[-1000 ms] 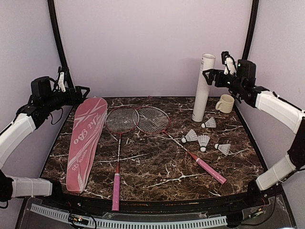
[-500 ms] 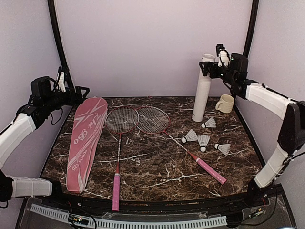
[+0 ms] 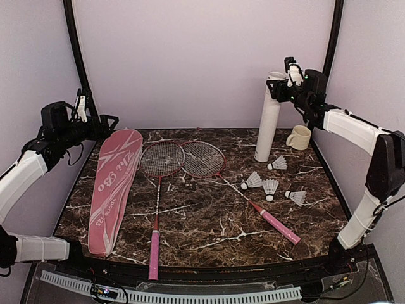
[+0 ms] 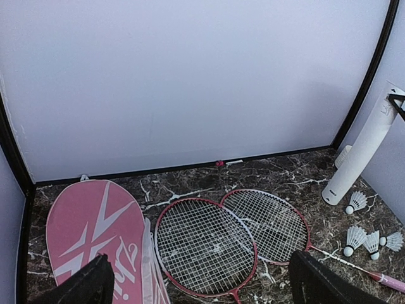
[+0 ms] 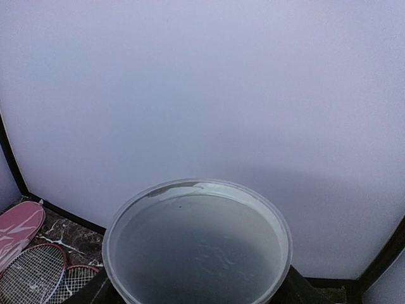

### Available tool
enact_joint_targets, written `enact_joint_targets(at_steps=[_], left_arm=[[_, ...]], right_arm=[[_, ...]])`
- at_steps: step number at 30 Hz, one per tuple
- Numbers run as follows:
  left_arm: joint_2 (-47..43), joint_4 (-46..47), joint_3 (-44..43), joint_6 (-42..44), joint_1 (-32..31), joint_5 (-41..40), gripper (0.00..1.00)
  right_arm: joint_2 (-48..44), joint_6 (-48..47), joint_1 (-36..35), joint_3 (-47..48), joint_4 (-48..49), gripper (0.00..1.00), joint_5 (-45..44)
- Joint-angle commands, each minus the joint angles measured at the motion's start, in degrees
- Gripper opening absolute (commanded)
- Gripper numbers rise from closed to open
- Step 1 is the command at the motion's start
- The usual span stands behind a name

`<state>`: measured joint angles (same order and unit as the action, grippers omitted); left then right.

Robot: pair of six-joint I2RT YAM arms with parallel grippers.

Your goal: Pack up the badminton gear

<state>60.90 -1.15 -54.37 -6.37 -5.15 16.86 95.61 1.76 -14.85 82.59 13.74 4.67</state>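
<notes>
Right pincer (image 3: pixel 278 87) has closed in astride the tall white tube (image 3: pixel 266 126), grip unclear; left pincer (image 4: pixel 201 286) gapes; four white feather shuttlecocks (image 3: pixel 270 187) lie outside.

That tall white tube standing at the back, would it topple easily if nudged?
Probably: the tall white tube is slim and stands on a small base, so a nudge near its top may tip it. Once down, its round shape would likely roll.
</notes>
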Motion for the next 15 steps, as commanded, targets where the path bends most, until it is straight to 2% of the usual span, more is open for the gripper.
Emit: enact_joint_targets(at_steps=[1,5,10,15], left_arm=[[-0.44,0.27,0.23,0.31,-0.14,-0.55,0.98],[-0.52,0.27,0.32,0.35,-0.14,-0.80,0.98],[-0.52,0.75,0.57,0.69,-0.24,-0.33,0.98],[-0.27,1.32,1.01,2.05,-2.02,0.84,0.97]], right_arm=[[-2.16,-0.40,-0.40,-0.45,4.75,0.61,-1.28],[-3.86,-0.14,-0.81,-0.34,4.60,0.61,-2.04],[-10.30,-0.27,-2.99,-0.44,4.40,0.61,-4.19],[-15.43,3.27,-4.98,-2.77,4.49,0.62,-2.59]])
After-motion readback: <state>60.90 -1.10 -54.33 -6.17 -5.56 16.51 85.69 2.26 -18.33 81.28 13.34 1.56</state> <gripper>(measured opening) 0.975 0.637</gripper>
